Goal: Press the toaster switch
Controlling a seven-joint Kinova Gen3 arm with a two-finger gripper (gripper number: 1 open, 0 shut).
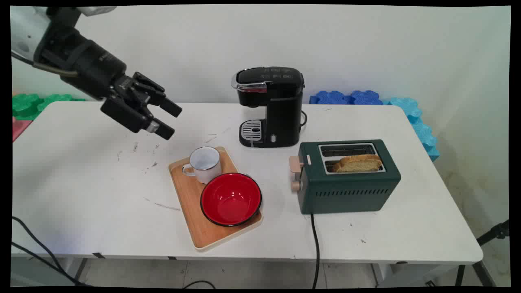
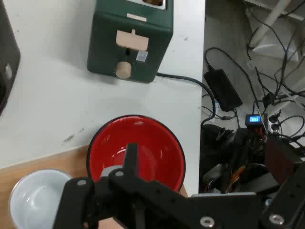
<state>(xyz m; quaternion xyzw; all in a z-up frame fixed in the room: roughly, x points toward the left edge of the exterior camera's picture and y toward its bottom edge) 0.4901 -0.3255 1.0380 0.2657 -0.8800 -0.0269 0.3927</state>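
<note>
Main view: the black two-finger gripper (image 1: 167,119) hangs in the air above the white bench (image 1: 81,195), its fingers (image 1: 171,107) spread apart and gripping nothing, pointing down and to the right toward the light wooden tray (image 1: 191,203). The tray, the landmark here, lies near the middle of the bench, below and to the right of the fingers and well apart from them. On the tray's far end stands a white enamel mug (image 1: 203,163) with its handle turned left; just in front of it, touching or nearly touching, sits a red enamel bowl with a black rim (image 1: 230,198), which covers the tray's near right part and overhangs its right edge. Behind the tray and a little to its right stands a black single-cup coffee machine (image 1: 270,106) with a chrome-trimmed lid. To the tray's right sits a dark green two-slot toaster (image 1: 348,183) with a beige lever and knob facing the tray; a slice of toasted bread (image 1: 359,163) stands in its nearer slot, and a black cord (image 1: 315,244) runs from it over the bench's near edge. In the hand view the red bowl (image 2: 138,152) lies just beyond the gripper's linkage, the mug (image 2: 33,200) at lower left, the toaster (image 2: 128,43) further off.
</note>
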